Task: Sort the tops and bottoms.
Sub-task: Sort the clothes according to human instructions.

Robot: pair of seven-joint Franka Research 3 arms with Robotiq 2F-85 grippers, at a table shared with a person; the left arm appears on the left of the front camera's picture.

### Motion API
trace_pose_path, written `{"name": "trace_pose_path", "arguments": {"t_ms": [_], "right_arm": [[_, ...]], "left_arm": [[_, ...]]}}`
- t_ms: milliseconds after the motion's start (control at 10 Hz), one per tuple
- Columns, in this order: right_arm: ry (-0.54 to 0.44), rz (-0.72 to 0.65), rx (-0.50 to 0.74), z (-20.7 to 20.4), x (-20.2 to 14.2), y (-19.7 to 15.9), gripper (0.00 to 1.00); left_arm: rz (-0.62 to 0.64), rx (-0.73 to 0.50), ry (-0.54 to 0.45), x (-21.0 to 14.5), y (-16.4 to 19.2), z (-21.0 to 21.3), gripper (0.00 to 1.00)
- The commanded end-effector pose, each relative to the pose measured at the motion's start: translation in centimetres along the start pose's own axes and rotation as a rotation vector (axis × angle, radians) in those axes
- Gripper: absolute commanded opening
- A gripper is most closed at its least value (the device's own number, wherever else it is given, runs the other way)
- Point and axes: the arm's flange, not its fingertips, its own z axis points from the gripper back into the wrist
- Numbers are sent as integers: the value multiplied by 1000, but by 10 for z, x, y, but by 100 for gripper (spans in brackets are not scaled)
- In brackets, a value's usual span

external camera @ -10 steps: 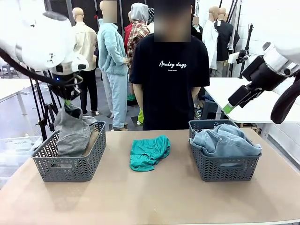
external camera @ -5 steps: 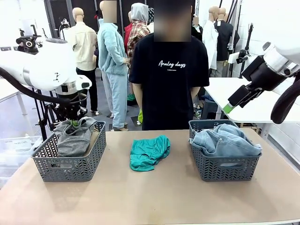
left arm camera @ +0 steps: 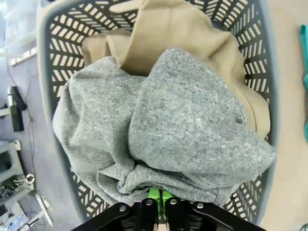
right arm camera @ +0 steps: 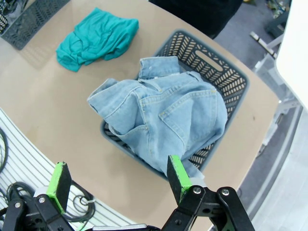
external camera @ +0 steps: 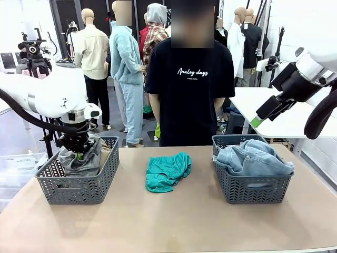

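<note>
Front: my left claw (external camera: 79, 155) is clamped on the grey top (external camera: 92, 159) in the left basket (external camera: 79, 191), nine o'clock of the teal top (external camera: 167, 171). The jeans (external camera: 253, 158) fill the right basket (external camera: 253, 192) at three. My right claw (external camera: 259, 120) hangs spread at two.

Left wrist: my pads (left arm camera: 155, 194) pinch grey cloth at six, with the tan top (left arm camera: 173, 29) at twelve.

Right wrist: my fingers gape above the jeans, with the teal top at eleven.
</note>
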Motion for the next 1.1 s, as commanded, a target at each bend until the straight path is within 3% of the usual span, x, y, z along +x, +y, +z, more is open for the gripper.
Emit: {"name": "trace_pose_path", "arguments": {"t_ms": [0,100,600,700,1000], "right_arm": [[7,-13,-26,-2,0,1,100],[7,-13,-26,-2,0,1,100],[7,-13,-26,-2,0,1,100],[7,-13,-26,-2,0,1,100],[7,-13,-26,-2,0,1,100]], "left_arm": [[-28,31,-71,2,1,12,0],[-22,58,-89,4,3,22,0],[-20,79,-109,3,-5,61,96],[-28,63,-134,3,-8,73,100],[-34,41,-181,5,-15,110,100]]}}
